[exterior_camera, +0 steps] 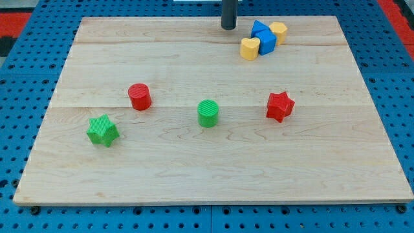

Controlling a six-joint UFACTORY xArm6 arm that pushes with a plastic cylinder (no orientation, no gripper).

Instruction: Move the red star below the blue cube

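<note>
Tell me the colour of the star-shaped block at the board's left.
Green star, seen in the camera view.

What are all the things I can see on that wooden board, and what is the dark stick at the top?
red star: one, red, right of centre
red cylinder: one, red, left of centre
green cylinder: one, green, centre
green star: one, green, view's left
blue blocks: two, blue, touching, view's top right; exact shapes unclear
yellow heart: one, yellow, against the blue blocks' left
yellow block: one, yellow, against their right
wooden board: one, pale wood, on blue pegboard
my tip: one, dark rod, top edge, left of the blue blocks
</note>
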